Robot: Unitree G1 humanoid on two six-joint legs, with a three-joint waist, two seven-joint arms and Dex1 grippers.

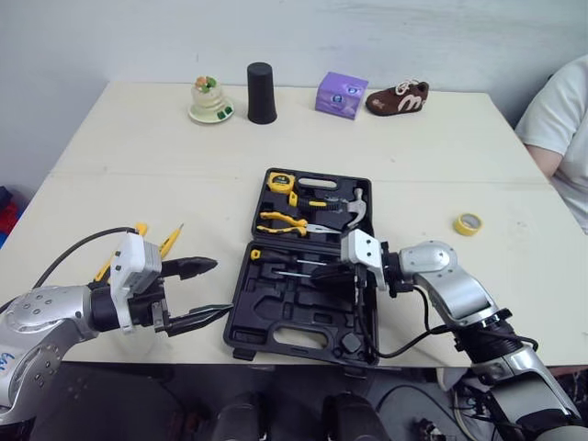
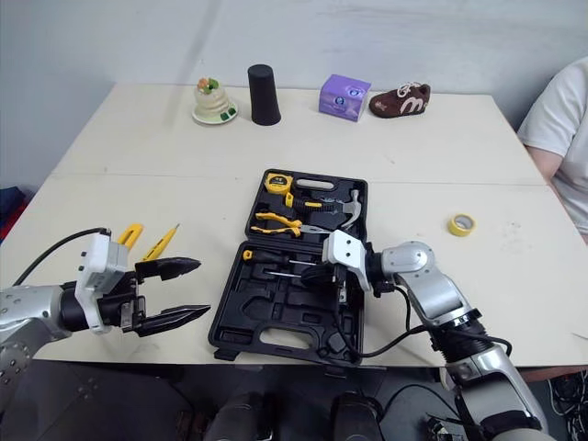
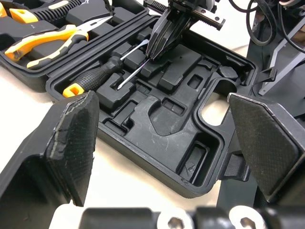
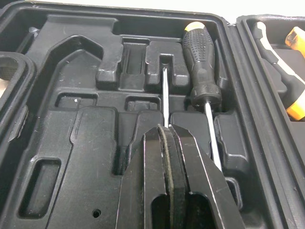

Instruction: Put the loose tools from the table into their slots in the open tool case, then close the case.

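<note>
the right claw [image 4: 166, 131] is clamped on a thin silver metal shaft [image 4: 164, 95], over the near half of the open black plastic tool case [image 1: 276, 323]. the left claw [image 1: 219, 288] hangs beside it, fingers apart.

The left arm [image 1: 46, 323] and right arm [image 1: 452, 287] are rounded silver metal shells with black joints, and the left bears a small blue marking [image 1: 5, 360]. Each wrist carries a boxy white housing [image 1: 136, 262], with a black cable [image 1: 415, 336] looping along the arm. The left gripper [image 1: 221, 288] and right gripper [image 1: 323, 273] have two tapering black fingers with cross-hatched pads [image 3: 71, 143], and silver screws [image 3: 174, 222] sit at the base.
</note>
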